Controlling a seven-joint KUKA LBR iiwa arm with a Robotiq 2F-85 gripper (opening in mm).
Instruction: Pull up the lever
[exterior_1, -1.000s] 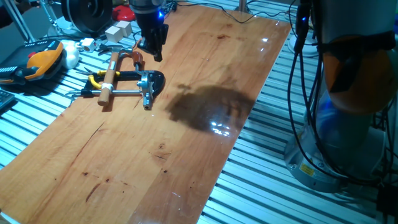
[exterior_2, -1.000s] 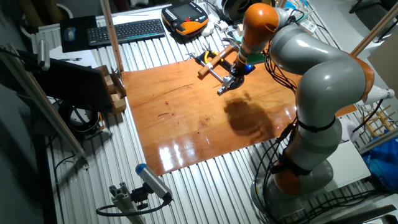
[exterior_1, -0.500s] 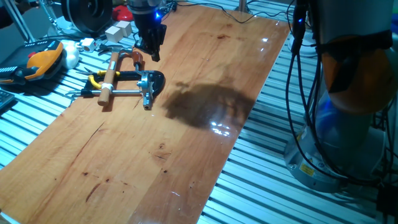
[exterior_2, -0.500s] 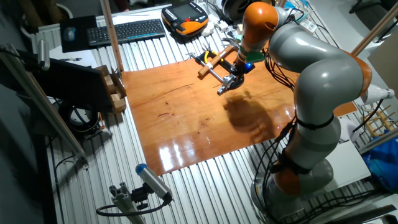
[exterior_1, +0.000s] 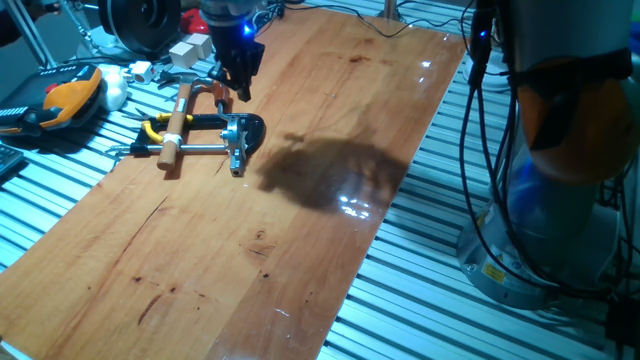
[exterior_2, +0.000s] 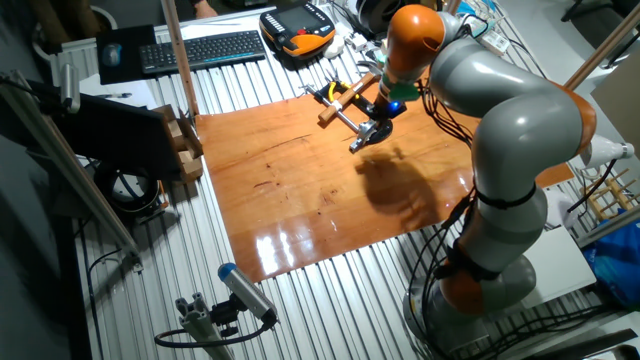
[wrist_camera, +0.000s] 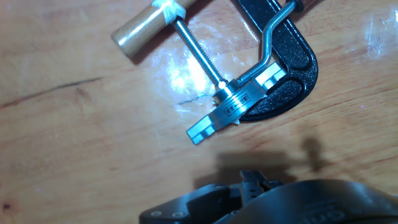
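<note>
Lever (wrist_camera: 273, 28) handling: judged rigid metal, light, likely slick; it pivots on the black clamp (wrist_camera: 292, 74), so hold near its free end, where leverage is greatest. Location: in the hand view it curves from the clamp's silver head (wrist_camera: 233, 106) up toward the top edge, lying close over the black frame. In the fixed view the reddish arm (exterior_1: 215, 95) lies at the wooden tabletop's (exterior_1: 300, 230) far left, just below the gripper (exterior_1: 240, 80). Gripper state: the fingers are closed; nothing is visibly held. Only the hand view resolves the threaded screw (wrist_camera: 196, 50); only the other fixed view shows the whole arm above the clamp.
</note>
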